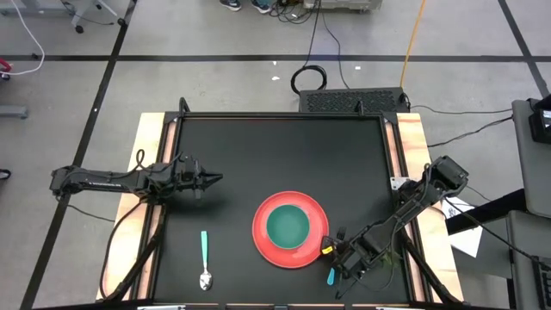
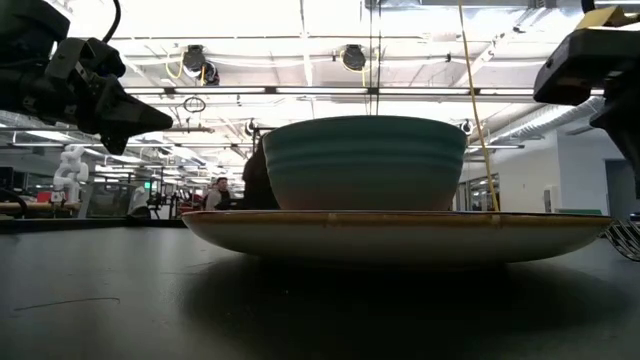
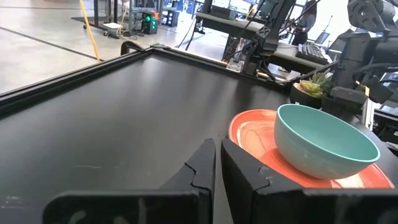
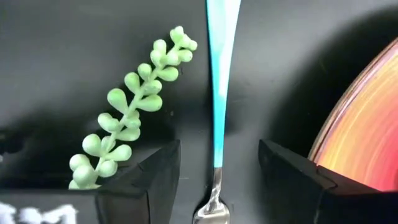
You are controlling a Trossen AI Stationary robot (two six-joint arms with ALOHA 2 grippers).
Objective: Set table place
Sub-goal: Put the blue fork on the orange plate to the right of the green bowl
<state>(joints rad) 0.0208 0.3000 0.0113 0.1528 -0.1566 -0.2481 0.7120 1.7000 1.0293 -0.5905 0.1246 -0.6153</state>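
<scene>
**Q:** Where did things stand around the red plate [image 1: 290, 229]?

**A:** The plate lay on the desk [image 1: 258, 146] with the green bowl [image 1: 287, 226] in it. The spoon [image 1: 205, 258] lay to its left. The fork [image 4: 219, 106] lay just right of it, between the wide-open fingers of my right gripper [image 4: 219, 180], nothing held. The plant sprig [image 4: 127, 112] lay just beside the fork, away from the plate.

**Q:** The left gripper [image 1: 209, 180]?

**A:** Closed, empty, waiting up-left of the plate.

**Q:** How did you judge the grasp?

**A:** I judged it needed a centred close on the fork's handle, clear of sprig and plate rim.
</scene>
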